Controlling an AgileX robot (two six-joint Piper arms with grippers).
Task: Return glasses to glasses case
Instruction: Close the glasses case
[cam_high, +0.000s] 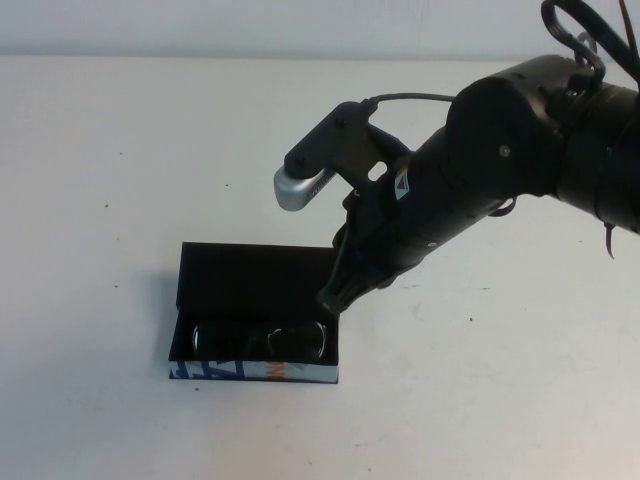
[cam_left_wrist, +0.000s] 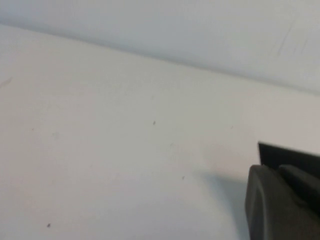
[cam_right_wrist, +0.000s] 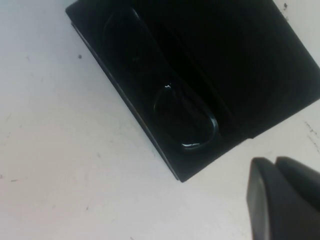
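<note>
The glasses case (cam_high: 252, 280) lies open on the white table, its flat black lid folded back and its light-blue printed front side facing me. The glasses (cam_high: 262, 340) lie inside it, along the front wall. In the right wrist view the glasses (cam_right_wrist: 165, 95) rest in the black case (cam_right_wrist: 250, 65). My right gripper (cam_high: 332, 300) hangs well above the case's right edge; its fingers (cam_right_wrist: 260, 200) are shut and hold nothing. My left gripper (cam_left_wrist: 277, 169) is out of the high view; in its wrist view its fingers are pressed together, empty, over bare table.
The white table (cam_high: 110, 150) spreads around the case with only small specks on it. My right arm (cam_high: 480, 170) reaches in from the upper right. A dark straight edge (cam_left_wrist: 290, 152) shows behind the left fingers; I cannot tell what it is.
</note>
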